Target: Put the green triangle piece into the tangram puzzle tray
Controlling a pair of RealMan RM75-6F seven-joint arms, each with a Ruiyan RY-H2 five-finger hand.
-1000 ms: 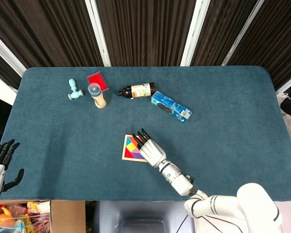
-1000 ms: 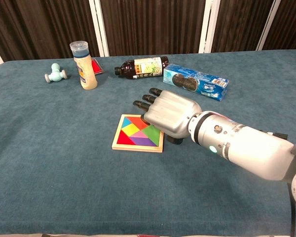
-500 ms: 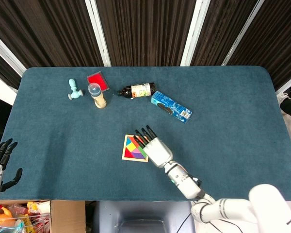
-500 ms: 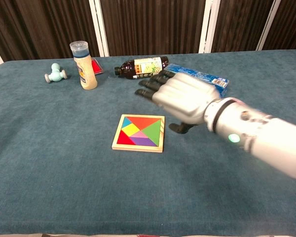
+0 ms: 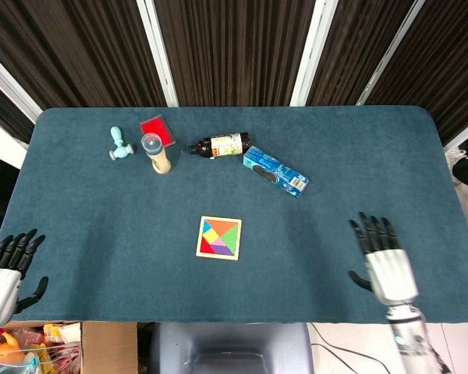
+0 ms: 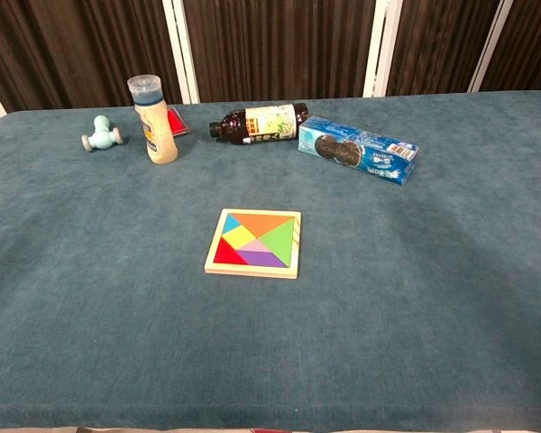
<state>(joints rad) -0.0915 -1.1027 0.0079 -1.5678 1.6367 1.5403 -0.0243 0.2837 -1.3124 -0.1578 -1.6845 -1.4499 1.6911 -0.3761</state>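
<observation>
The wooden tangram tray [image 5: 219, 238] [image 6: 253, 243] lies flat in the middle of the table, filled with coloured pieces. The green triangle piece [image 5: 230, 236] [image 6: 280, 240] sits inside it, on the tray's right side. My right hand [image 5: 386, 259] hovers at the table's near right edge, far from the tray, fingers spread and holding nothing. My left hand [image 5: 8, 269] hangs off the near left corner, also with fingers apart and empty. Neither hand shows in the chest view.
Along the far side stand a blue biscuit box [image 5: 275, 171] [image 6: 356, 150], a dark bottle on its side [image 5: 219, 145] [image 6: 257, 122], a capped jar [image 5: 157, 153] [image 6: 153, 118], a red box [image 5: 157, 129] and a pale blue toy [image 5: 119, 145] [image 6: 100, 133]. A cardboard box [image 5: 39, 347] sits below the left corner.
My right hand lifted off the tray and swung away to the near right edge, leaving the chest view. The tray stays put, its pieces now fully uncovered. My left hand barely moved.
</observation>
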